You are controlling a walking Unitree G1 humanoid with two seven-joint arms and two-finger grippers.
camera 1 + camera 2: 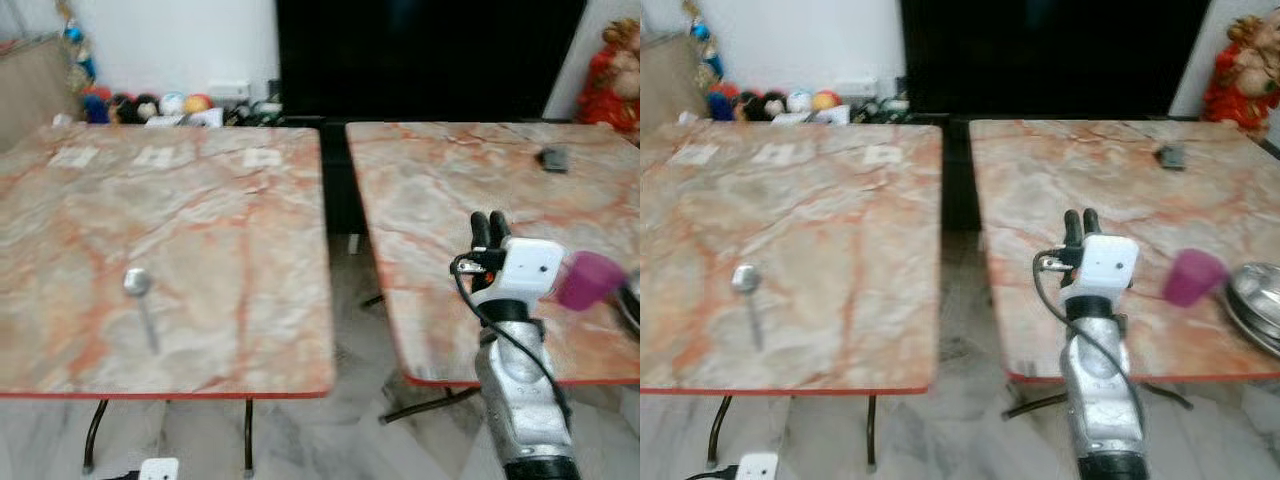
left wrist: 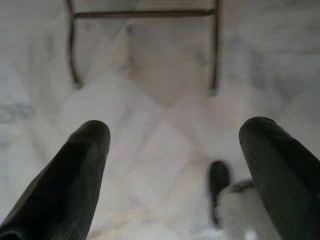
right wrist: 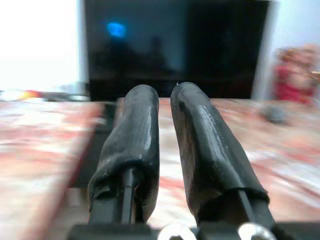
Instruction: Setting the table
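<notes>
Progress of table setting, read from near to far. Nearest, at 3 o'clock in the head views, the right claw is raised on its silver arm over the near part of the right-hand marble-patterned table; its two black fingers are pressed almost together with only a thin slit between them, and they hold and touch nothing. The left claw hangs low over the pale tiled floor, its fingers spread wide and empty.

At 8 o'clock, a silver metal spoon lies alone on the left-hand marble-patterned table, bowl away from the robot. At 4 o'clock, a purple plastic cup sits tilted on the right-hand table, just beside a round steel plate at the table's right edge. Farther off, at 1 o'clock, a small dark flat object rests near that table's far side; what it is cannot be told.

Judged from this layout, the setting is at an early stage: the spoon appears placed, while cup and plate remain to be carried over.
</notes>
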